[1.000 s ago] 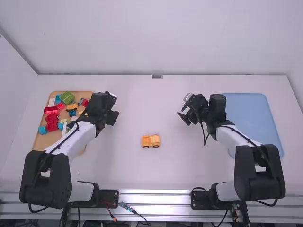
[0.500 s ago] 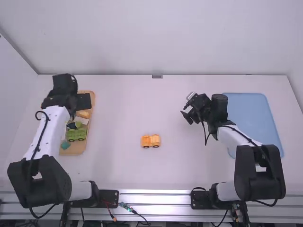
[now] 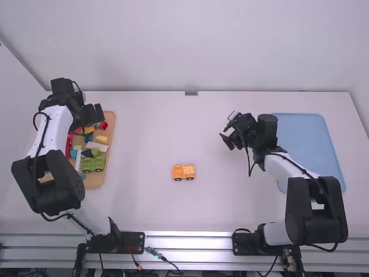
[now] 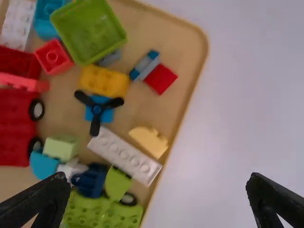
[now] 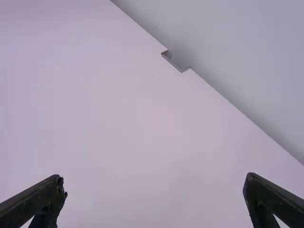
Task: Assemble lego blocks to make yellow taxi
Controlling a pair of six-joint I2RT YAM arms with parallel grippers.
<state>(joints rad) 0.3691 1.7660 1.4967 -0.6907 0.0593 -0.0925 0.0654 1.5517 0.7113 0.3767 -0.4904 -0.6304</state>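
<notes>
Evidently, I was selecting a part: the yellow wheeled base [image 3: 183,172] stood centrally on the white table [image 3: 213,210]; my left gripper [image 4: 156,183] hung spread over the tan tray [image 4: 201,43], my right gripper [image 5: 155,180] spread and empty. Alignment above the yellow studded brick [image 4: 105,81] was probably required next.

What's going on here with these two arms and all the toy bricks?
They're meant to be building a yellow toy taxi. The left claw is open above the tray of mixed bricks, holding nothing, perhaps about to pick a piece. The right claw, also open and empty, is over the table. Between them sits a small orange-yellow vehicle on black wheels, probably the taxi's start, with neither claw touching it.
</notes>
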